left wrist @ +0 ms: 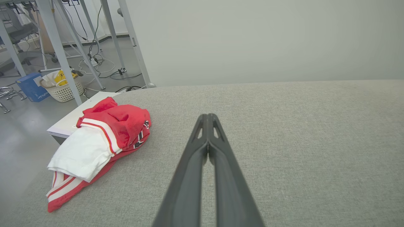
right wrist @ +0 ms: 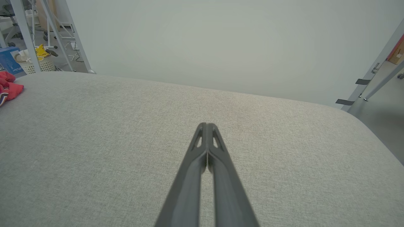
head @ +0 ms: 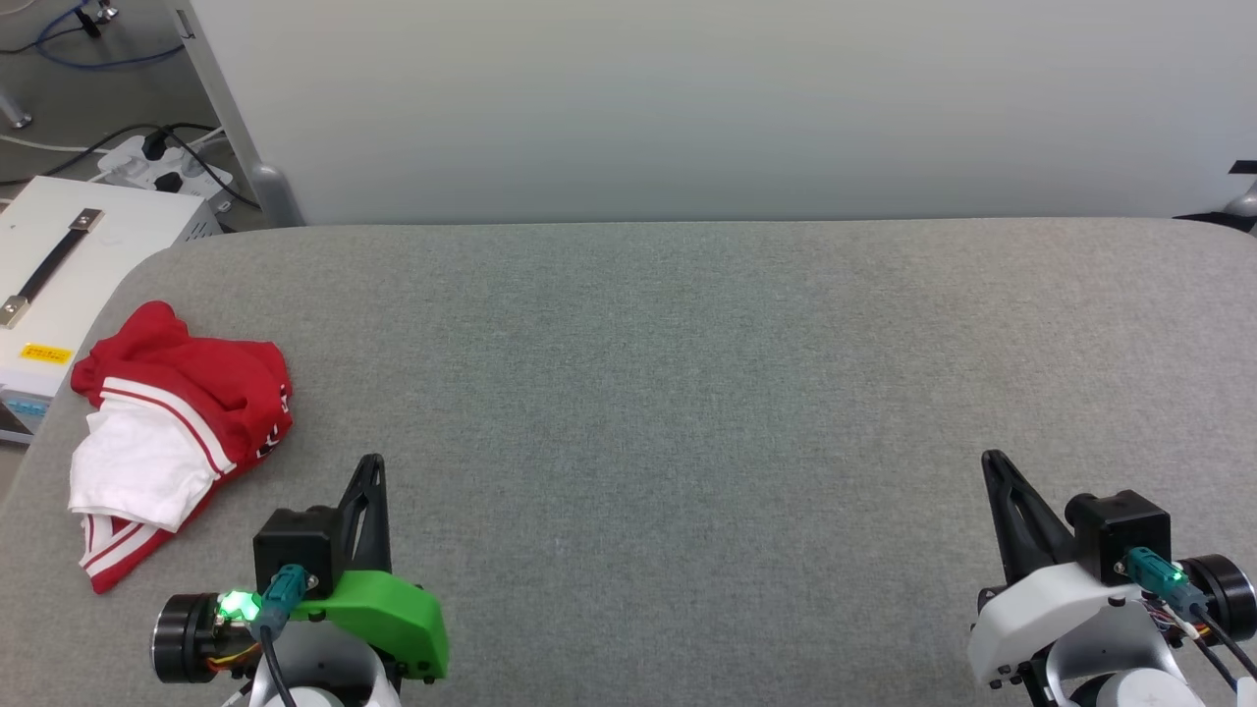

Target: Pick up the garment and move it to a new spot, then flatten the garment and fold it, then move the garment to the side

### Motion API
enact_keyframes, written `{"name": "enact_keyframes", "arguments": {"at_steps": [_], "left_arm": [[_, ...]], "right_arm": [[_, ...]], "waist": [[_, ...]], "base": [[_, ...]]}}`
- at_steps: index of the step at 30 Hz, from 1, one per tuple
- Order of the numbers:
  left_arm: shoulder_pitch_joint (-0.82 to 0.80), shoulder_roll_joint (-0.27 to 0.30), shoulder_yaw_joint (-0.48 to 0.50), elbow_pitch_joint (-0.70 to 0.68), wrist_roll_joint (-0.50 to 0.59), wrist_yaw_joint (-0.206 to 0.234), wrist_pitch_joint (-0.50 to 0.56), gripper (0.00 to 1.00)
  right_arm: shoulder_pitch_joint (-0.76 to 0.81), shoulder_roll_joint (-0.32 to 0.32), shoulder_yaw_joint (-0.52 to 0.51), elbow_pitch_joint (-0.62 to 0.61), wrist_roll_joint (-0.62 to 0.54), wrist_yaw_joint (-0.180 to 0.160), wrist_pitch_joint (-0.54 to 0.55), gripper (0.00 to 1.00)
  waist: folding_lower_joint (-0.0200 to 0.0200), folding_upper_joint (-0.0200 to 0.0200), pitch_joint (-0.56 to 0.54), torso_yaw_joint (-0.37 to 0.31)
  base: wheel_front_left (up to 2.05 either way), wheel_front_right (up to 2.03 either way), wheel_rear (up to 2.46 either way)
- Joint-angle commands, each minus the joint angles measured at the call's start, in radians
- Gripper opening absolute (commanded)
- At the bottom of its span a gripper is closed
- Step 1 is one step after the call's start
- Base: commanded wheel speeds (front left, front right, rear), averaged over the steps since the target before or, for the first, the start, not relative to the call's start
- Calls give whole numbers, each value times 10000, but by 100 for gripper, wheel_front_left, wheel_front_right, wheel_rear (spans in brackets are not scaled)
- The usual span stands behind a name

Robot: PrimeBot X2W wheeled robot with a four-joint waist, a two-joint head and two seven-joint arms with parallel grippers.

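The garment [head: 177,432] is a red T-shirt with white sleeves and striped trim, lying crumpled near the left edge of the grey padded table [head: 687,393]. In the left wrist view the garment [left wrist: 101,145] sits to the left of my fingers. My left gripper [head: 371,463] hovers just right of it, shut and holding nothing; its tips [left wrist: 208,116] are pressed together. Far off at the lower right, my right gripper [head: 992,459] is likewise shut and holds nothing, tips [right wrist: 206,125] meeting. A red corner of the garment [right wrist: 9,88] shows at the right wrist view's left edge.
A white box [head: 69,285] with a dark handle stands beside the table's left edge, with a power strip [head: 162,167] and cables on the floor behind. A pale wall panel [head: 687,98] runs along the table's far edge. A basket [left wrist: 61,88] stands on the floor.
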Motion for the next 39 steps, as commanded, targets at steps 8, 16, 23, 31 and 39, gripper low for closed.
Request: {"name": "enact_keyframes", "arguments": {"at_steps": [8,16,23,31,39], "left_arm": [[-176,-24,-20,-20,97,39,-9,0],[-176,-24,-20,-20,97,39,-9,0],[-176,-24,-20,-20,97,39,-9,0],[6,0,4,0,-4,0,-5,100],[0,-1,-28,-25,-24,117,-153,100]], "right_arm": [[-170,-29,3,18,-97,-7,28,0],[-170,-29,3,18,-97,-7,28,0],[-170,-29,3,18,-97,-7,28,0],[3,4,-2,0,8,0,-5,100],[12,11,-67,-54,141,0,-151,100]], "waist": [[0,-1,0,0],[0,-1,0,0],[0,-1,0,0],[0,-1,1,0],[0,-1,20,0]], "base": [[0,0,0],[0,0,0],[0,0,0],[0,0,0],[0,0,0]]}}
